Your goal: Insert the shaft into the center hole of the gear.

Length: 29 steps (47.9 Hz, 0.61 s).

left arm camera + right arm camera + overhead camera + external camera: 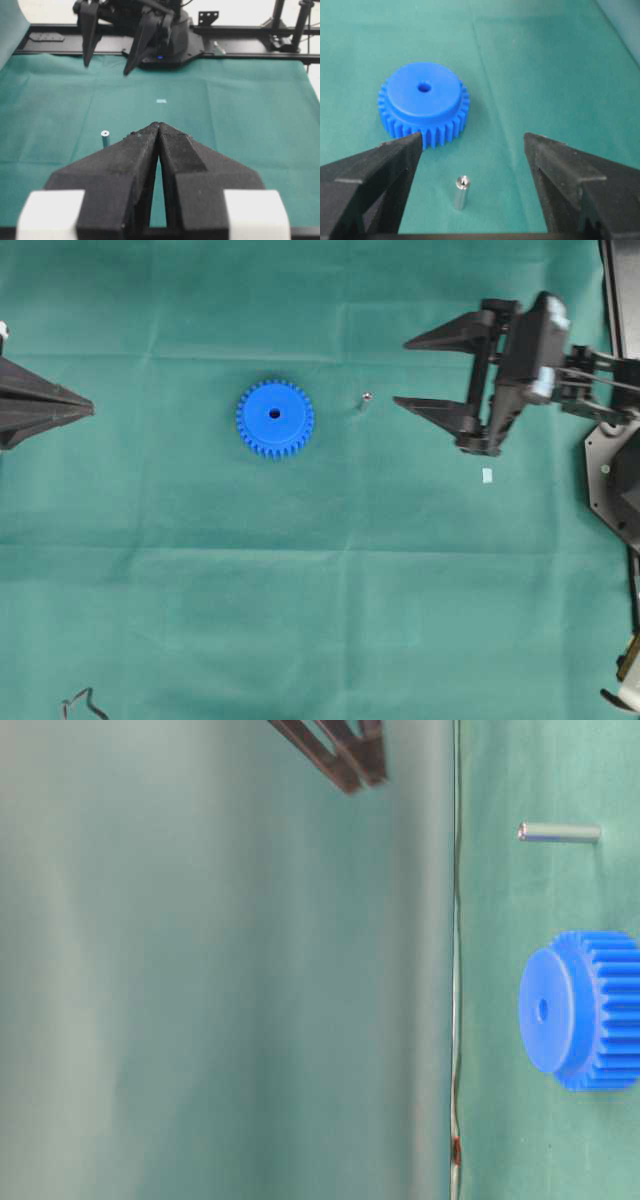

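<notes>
The blue gear lies flat on the green cloth, its center hole facing up. Just right of it the small silvery shaft stands upright on its end. My right gripper is open wide and raised off the cloth, to the right of the shaft. In the right wrist view the shaft shows between the spread fingers of that gripper, touching neither, with the gear beyond. My left gripper rests shut and empty at the left edge. The left wrist view shows its tips pressed together.
A small white scrap lies on the cloth below the right gripper. The right arm's black base and frame fill the right edge. A loose cable pokes in at the bottom left corner.
</notes>
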Each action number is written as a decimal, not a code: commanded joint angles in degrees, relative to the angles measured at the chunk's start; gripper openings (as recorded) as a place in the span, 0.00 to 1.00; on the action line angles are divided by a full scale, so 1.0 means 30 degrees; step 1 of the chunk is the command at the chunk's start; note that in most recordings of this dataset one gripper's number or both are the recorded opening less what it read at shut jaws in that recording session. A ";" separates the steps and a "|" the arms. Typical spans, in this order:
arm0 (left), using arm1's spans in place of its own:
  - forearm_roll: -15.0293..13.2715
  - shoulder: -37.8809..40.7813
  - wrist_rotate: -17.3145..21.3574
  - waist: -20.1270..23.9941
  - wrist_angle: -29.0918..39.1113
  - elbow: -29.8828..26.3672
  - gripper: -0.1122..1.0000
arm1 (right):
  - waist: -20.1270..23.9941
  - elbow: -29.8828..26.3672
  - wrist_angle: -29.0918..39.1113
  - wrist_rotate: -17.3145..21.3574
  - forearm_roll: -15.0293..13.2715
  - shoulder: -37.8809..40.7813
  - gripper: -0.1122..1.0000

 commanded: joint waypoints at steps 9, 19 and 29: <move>0.0059 0.0117 0.0000 0.0000 -0.0059 -0.0469 0.10 | -0.0059 -0.1230 -0.0850 0.0029 0.0732 0.3311 0.88; 0.0059 0.0117 0.0029 -0.0029 0.0176 -0.0469 0.10 | -0.0059 -0.1406 -0.1494 0.0059 0.1230 0.4951 0.87; 0.0059 0.0117 0.0029 -0.0029 0.0205 -0.0469 0.10 | -0.0029 -0.1611 -0.1670 0.0176 0.1465 0.6006 0.87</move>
